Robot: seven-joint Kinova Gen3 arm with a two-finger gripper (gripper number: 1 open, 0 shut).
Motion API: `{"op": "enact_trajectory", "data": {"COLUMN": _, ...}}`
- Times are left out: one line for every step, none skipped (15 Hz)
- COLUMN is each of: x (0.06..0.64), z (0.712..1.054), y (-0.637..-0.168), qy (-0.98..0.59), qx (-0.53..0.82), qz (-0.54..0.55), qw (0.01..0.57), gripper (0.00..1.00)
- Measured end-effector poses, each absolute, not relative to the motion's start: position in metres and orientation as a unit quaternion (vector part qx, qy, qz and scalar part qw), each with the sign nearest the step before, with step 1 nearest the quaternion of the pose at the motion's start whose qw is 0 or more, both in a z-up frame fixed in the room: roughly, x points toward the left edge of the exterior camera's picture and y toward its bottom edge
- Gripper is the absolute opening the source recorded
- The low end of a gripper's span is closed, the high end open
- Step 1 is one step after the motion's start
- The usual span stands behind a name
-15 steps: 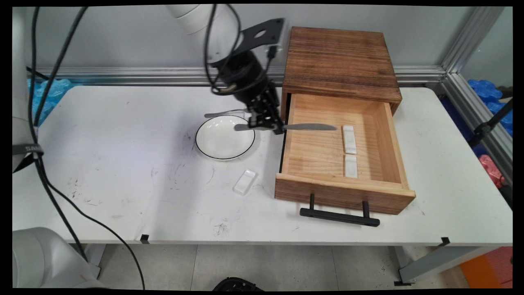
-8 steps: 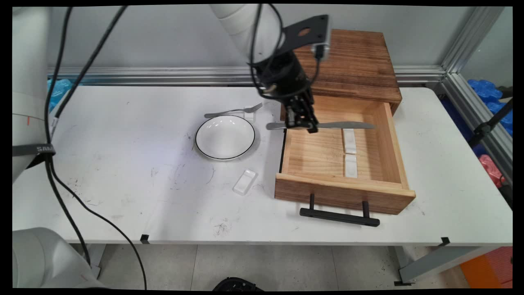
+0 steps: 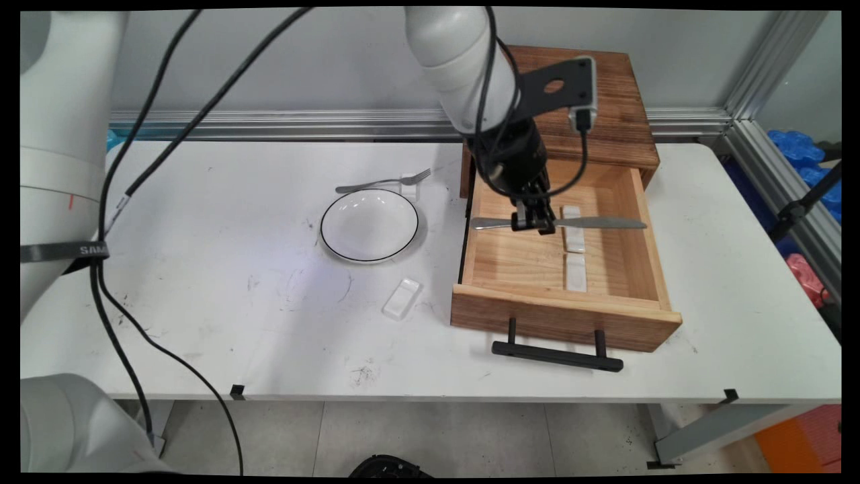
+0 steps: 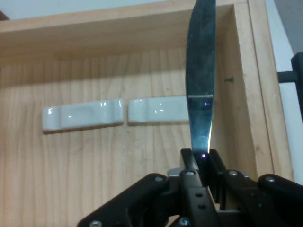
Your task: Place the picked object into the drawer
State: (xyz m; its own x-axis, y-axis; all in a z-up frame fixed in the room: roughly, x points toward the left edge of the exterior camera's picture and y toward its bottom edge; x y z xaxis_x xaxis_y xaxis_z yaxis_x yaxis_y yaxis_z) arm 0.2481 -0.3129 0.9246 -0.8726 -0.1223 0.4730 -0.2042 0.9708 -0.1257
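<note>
Gripper (image 3: 534,225) is clamped on a table knife (image 3: 591,222), fingers (image 4: 189,163) pinched tight around the handle near mid-length. Knife is held level above the open wooden drawer (image 3: 561,312), blade pointing to 3 o'clock in the main view, handle end sticking out toward 9 o'clock over the drawer's left wall.

In the hand view the blade (image 4: 200,71) runs straight up toward 12 o'clock from between the fingers, crossing over one end of a white rest (image 4: 158,110). (Can't tell from either view whether the blade is touching that rest or just above it.)

Inside the drawer: two white cutlery rests lying end to end, nearly touching. Main view has one directly under the knife, the far rest (image 3: 572,232), and the near rest (image 3: 576,272) at 6 o'clock of it, closer to the drawer front. Hand view shows the second one (image 4: 83,115) at 3 o'clock of the first.

The drawer is pulled out of a dark wooden cabinet (image 3: 605,101), with the black handle (image 3: 556,355) on its front facing the table's near edge.

Out on the white table (image 3: 201,269), at 9 o'clock of the drawer:
- white bowl with black rim (image 3: 370,224)
- fork (image 3: 383,181) at 12 o'clock of the bowl, tines resting on another white rest (image 3: 408,181)
- a loose white rest (image 3: 402,298) at 5 o'clock of the bowl, near the drawer's front left corner
</note>
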Motion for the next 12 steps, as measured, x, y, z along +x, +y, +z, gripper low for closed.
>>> {"op": "enact_trajectory", "data": {"x": 0.245, "z": 0.921, "y": -0.314, "qy": -0.964, "qx": 0.086, "qz": 0.086, "qw": 0.236, "gripper": 0.00}}
{"op": "enact_trajectory", "data": {"x": 0.241, "z": 0.916, "y": -0.315, "qy": -0.965, "qx": 0.086, "qz": 0.085, "qw": 0.233, "gripper": 0.00}}
{"op": "enact_trajectory", "data": {"x": 0.238, "z": 0.911, "y": -0.316, "qy": -0.966, "qx": 0.086, "qz": 0.085, "qw": 0.231, "gripper": 0.00}}
{"op": "enact_trajectory", "data": {"x": 0.235, "z": 0.907, "y": -0.318, "qy": -0.966, "qx": 0.085, "qz": 0.084, "qw": 0.229, "gripper": 0.00}}
{"op": "enact_trajectory", "data": {"x": 0.232, "z": 0.904, "y": -0.319, "qy": -0.966, "qx": 0.085, "qz": 0.084, "qw": 0.227, "gripper": 0.00}}
{"op": "enact_trajectory", "data": {"x": 0.230, "z": 0.900, "y": -0.320, "qy": -0.967, "qx": 0.085, "qz": 0.084, "qw": 0.226, "gripper": 0.00}}
{"op": "enact_trajectory", "data": {"x": 0.228, "z": 0.898, "y": -0.321, "qy": -0.967, "qx": 0.085, "qz": 0.084, "qw": 0.225, "gripper": 0.00}}
{"op": "enact_trajectory", "data": {"x": 0.226, "z": 0.894, "y": -0.323, "qy": -0.967, "qx": 0.085, "qz": 0.084, "qw": 0.224, "gripper": 0.00}}
{"op": "enact_trajectory", "data": {"x": 0.223, "z": 0.890, "y": -0.325, "qy": -0.968, "qx": 0.085, "qz": 0.083, "qw": 0.222, "gripper": 0.00}}
{"op": "enact_trajectory", "data": {"x": 0.221, "z": 0.885, "y": -0.327, "qy": -0.968, "qx": 0.086, "qz": 0.083, "qw": 0.221, "gripper": 0.00}}
{"op": "enact_trajectory", "data": {"x": 0.219, "z": 0.882, "y": -0.329, "qy": -0.968, "qx": 0.086, "qz": 0.083, "qw": 0.219, "gripper": 0.00}}
{"op": "enact_trajectory", "data": {"x": 0.218, "z": 0.880, "y": -0.330, "qy": -0.968, "qx": 0.087, "qz": 0.083, "qw": 0.219, "gripper": 0.00}}
